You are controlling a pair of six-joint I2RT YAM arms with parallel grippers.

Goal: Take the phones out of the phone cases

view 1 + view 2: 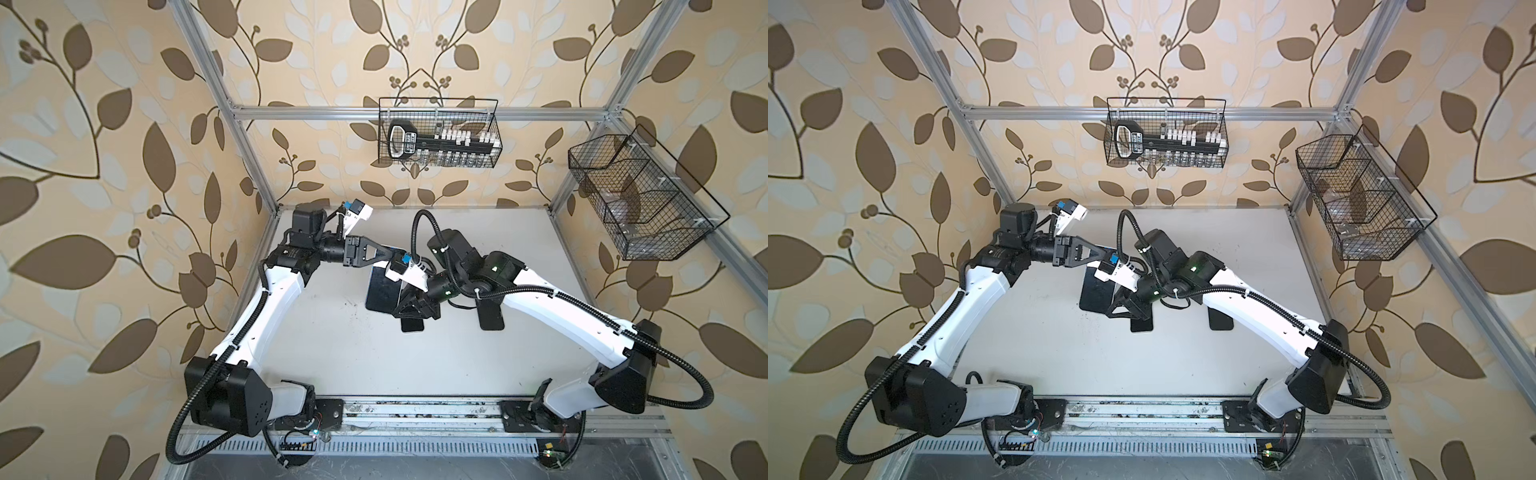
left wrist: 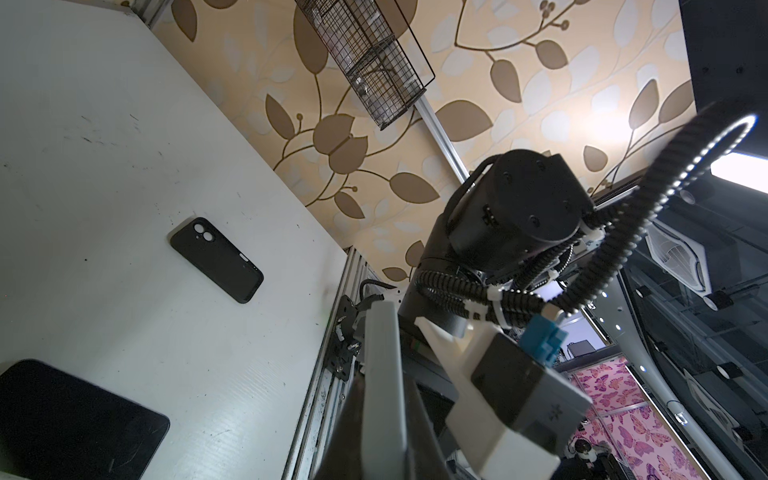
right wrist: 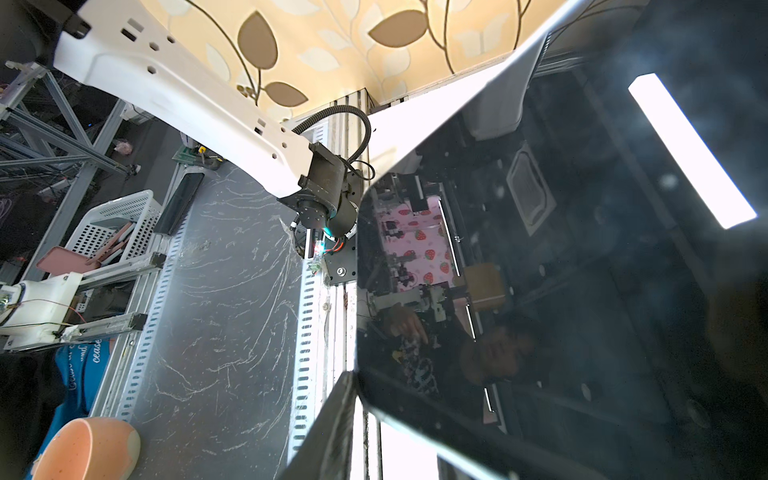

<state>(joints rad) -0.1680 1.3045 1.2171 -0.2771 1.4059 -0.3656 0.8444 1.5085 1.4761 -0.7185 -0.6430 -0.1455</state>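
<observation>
Left tool (image 1: 392,254) pressed together; right tool (image 1: 409,309) at phone (image 1: 380,286) edge, state unclear; front table (image 1: 353,357) open.

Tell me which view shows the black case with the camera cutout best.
Left wrist: the black case lies whole, back up, nothing covering it. In both top views the right arm hides most of it. The right wrist view misses it.

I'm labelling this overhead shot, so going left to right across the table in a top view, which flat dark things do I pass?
black phone → smaller dark slab lying flat → phone case, empty, apart from the others
</observation>
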